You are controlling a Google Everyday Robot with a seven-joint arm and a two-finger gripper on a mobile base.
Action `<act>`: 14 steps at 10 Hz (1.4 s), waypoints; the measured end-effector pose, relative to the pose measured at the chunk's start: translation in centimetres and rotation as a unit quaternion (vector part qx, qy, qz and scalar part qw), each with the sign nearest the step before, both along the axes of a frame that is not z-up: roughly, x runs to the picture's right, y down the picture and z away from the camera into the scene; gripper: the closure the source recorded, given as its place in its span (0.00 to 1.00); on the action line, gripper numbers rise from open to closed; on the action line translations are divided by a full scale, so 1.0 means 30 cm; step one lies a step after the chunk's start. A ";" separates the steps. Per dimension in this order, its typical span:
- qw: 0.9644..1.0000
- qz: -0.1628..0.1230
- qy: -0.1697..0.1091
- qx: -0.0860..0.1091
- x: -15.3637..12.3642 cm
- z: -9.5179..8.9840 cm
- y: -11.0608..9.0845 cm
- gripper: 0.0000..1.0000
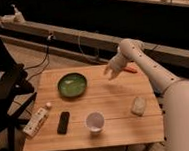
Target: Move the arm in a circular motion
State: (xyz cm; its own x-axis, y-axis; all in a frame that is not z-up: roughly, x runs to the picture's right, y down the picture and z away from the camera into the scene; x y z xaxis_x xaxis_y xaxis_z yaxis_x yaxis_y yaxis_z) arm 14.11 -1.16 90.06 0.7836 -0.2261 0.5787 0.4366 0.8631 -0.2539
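Note:
The cream-white arm [153,74] rises from the lower right, bends at an elbow near the table's far right corner, and narrows toward the left. Its gripper [109,73] hangs over the far right part of the wooden table [110,101], above the surface and to the right of the green bowl [72,85]. It holds nothing that I can see.
A white cup [95,122] stands near the front edge. A black remote [64,122] and a white bottle [37,120] lie at the front left. A pale sponge-like block [138,106] lies at the right. A small orange-red object [131,69] lies behind the arm. A black chair [6,88] stands at the left.

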 end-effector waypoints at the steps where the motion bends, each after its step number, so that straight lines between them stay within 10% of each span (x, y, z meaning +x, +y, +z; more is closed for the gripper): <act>1: 1.000 0.001 0.000 -0.001 0.007 0.001 -0.004 0.64; 5: 1.000 0.017 0.021 0.002 -0.006 0.032 -0.014 0.98; 9: 0.996 0.050 0.078 -0.006 0.209 0.023 0.014 1.00; 14: 0.985 0.082 0.151 -0.034 0.499 -0.144 0.188 1.00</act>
